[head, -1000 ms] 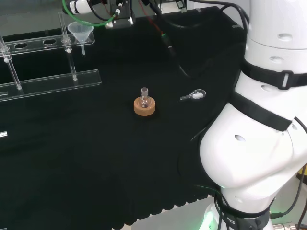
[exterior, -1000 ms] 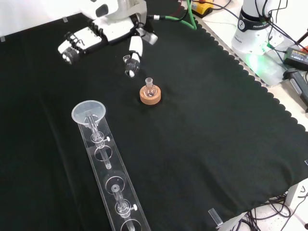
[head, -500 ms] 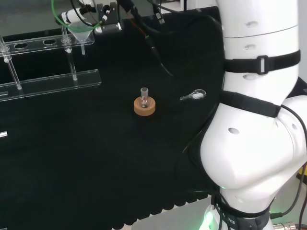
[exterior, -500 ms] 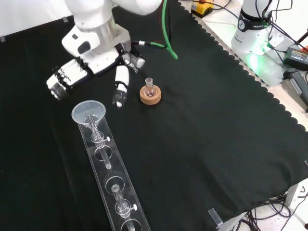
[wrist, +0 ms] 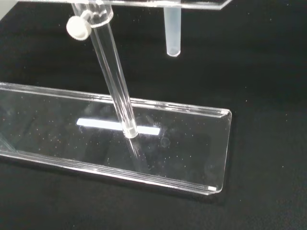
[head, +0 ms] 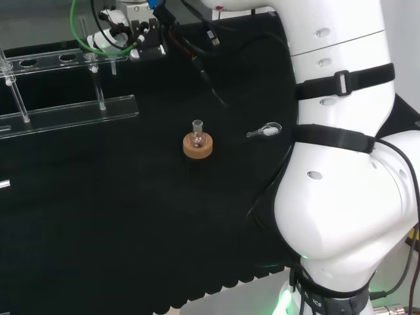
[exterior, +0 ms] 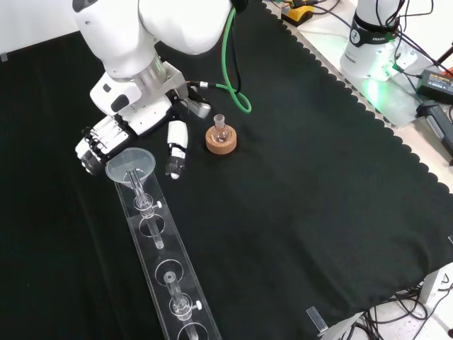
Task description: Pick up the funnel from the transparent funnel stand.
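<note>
Funnel (exterior: 130, 166) seated in stand (exterior: 166, 269); hand (exterior: 134, 131) spread wide just behind. Wrist view: funnel stem tip above stand base.

We see our big white robot arm (exterior: 177, 25) reaching down from the top of the front view. Our black and white robot hand (exterior: 131, 138) hangs low with its fingers (exterior: 95, 145) spread out and its thumb (exterior: 175, 152) pointing down.

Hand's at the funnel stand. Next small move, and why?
Probably lower the open hand further round the funnel. The hand is open, its fingers and thumb flanking the bowl, which sits in the end hole of the funnel stand.
</note>
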Controlling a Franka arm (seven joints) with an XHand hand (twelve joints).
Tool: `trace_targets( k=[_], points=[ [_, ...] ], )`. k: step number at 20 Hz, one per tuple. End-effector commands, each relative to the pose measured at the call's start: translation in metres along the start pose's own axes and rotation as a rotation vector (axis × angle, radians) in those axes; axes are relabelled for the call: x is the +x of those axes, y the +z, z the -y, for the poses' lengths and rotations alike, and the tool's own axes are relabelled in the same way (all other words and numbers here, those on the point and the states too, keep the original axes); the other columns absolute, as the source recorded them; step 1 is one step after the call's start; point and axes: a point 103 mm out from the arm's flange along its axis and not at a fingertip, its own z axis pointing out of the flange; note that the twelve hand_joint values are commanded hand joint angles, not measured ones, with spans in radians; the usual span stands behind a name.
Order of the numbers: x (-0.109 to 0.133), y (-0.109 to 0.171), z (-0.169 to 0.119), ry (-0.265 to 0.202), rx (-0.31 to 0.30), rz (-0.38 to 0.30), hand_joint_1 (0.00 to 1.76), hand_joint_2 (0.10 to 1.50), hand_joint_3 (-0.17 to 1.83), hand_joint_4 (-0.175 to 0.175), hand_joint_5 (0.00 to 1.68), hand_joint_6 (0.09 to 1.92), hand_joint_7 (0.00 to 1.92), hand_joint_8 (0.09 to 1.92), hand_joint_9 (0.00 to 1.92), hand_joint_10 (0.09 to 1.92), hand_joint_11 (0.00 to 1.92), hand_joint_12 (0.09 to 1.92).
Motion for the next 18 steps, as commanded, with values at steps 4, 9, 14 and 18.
trace_targets(
  k=[4, 9, 14, 18],
  points=[
    [0.000, 0.010, -0.007, -0.012, 0.045, 0.013, 0.20, 0.77, 0.03, 0.007, 0.00, 0.09, 0.00, 0.09, 0.00, 0.09, 0.00, 0.09],
    [-0.002, 0.012, -0.016, 0.007, 0.030, 0.040, 0.20, 0.78, 0.01, 0.003, 0.00, 0.09, 0.00, 0.09, 0.00, 0.09, 0.00, 0.55],
    [-0.005, 0.007, -0.028, 0.021, 0.010, 0.092, 0.19, 0.78, 0.01, -0.009, 0.03, 0.09, 0.00, 0.09, 0.08, 0.09, 0.10, 1.47],
    [-0.009, 0.003, -0.032, 0.028, -0.026, 0.116, 0.21, 0.78, 0.00, -0.023, 0.11, 0.09, 0.04, 0.09, 0.03, 0.73, 0.34, 1.51]
  ],
)
